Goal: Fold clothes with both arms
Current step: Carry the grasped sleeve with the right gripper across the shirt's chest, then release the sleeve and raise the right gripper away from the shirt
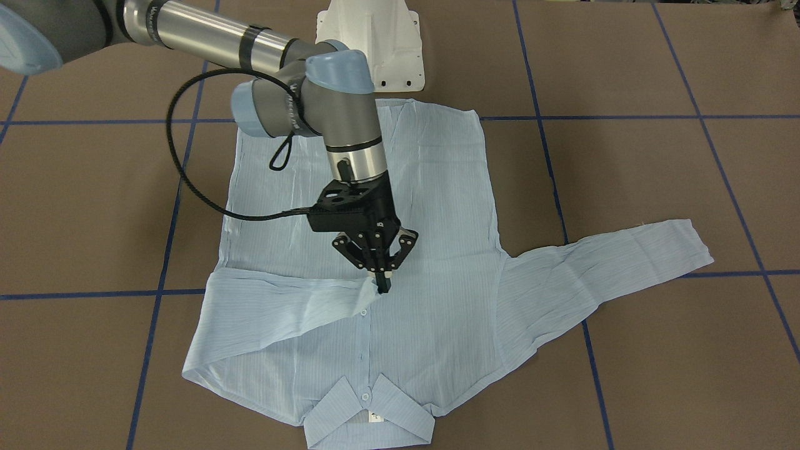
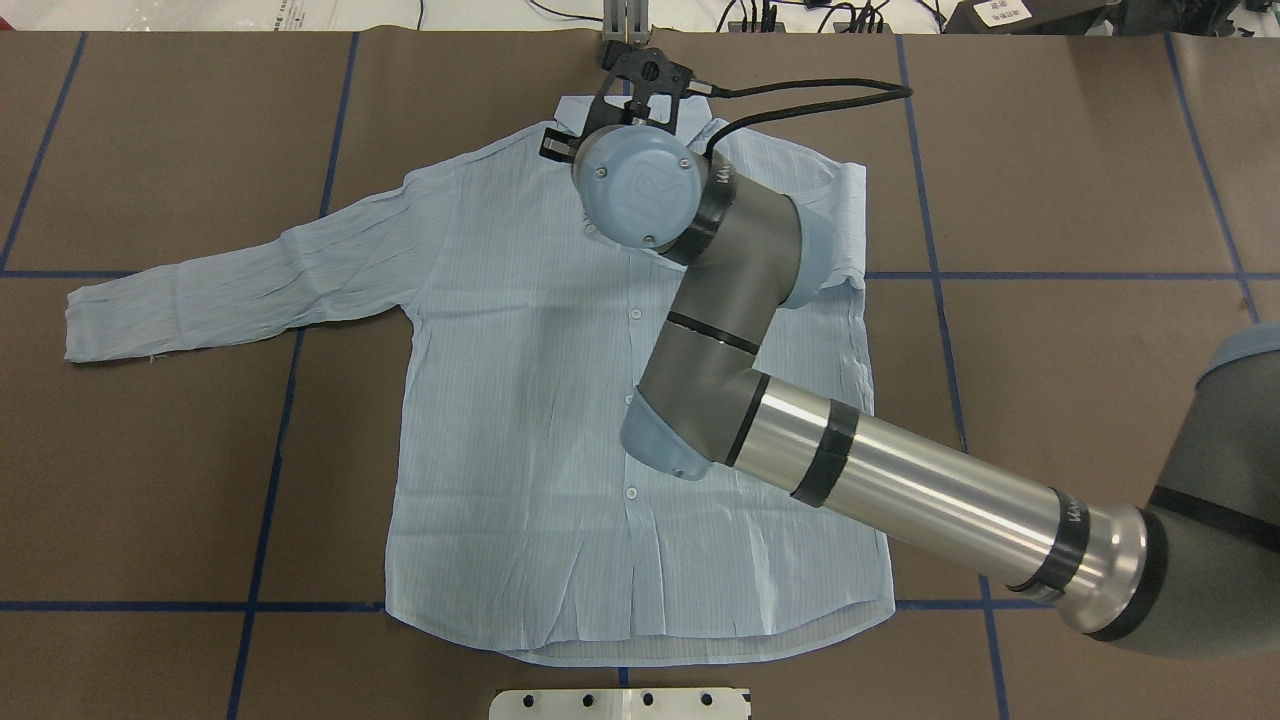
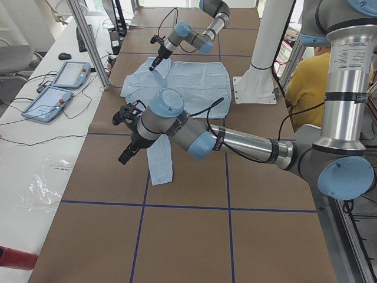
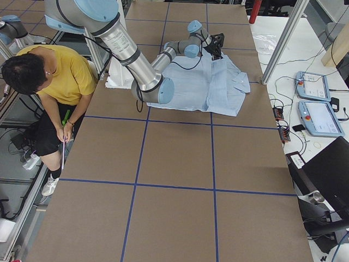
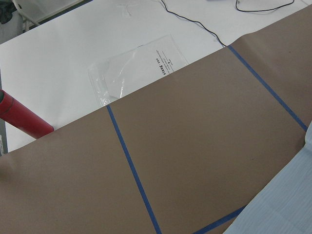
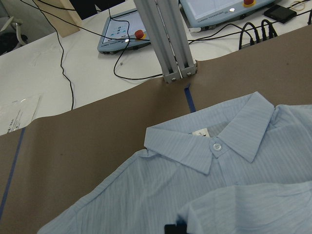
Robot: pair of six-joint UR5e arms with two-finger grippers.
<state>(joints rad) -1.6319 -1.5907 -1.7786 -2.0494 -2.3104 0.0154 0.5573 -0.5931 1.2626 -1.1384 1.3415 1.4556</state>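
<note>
The light blue striped shirt (image 1: 437,206) lies flat and buttoned on the brown table, collar (image 1: 369,412) on the side away from the robot. It also shows in the overhead view (image 2: 520,400). Its left sleeve (image 1: 269,306) is folded across the chest. My right gripper (image 1: 382,282) points down and is shut on that sleeve's end at the button line. In the right wrist view the collar (image 6: 209,141) lies just ahead. The right sleeve (image 1: 625,256) lies stretched out. My left gripper (image 3: 125,158) hovers by that sleeve's end (image 3: 160,168); it is open.
The white pedestal base (image 1: 375,44) stands at the hem side. An aluminium post (image 6: 168,44) rises past the collar. Teach pendants (image 4: 316,103) lie beyond the table edge. A person in yellow (image 4: 54,76) sits beside the robot. A red cylinder (image 5: 22,119) and a plastic bag (image 5: 136,68) lie off the table.
</note>
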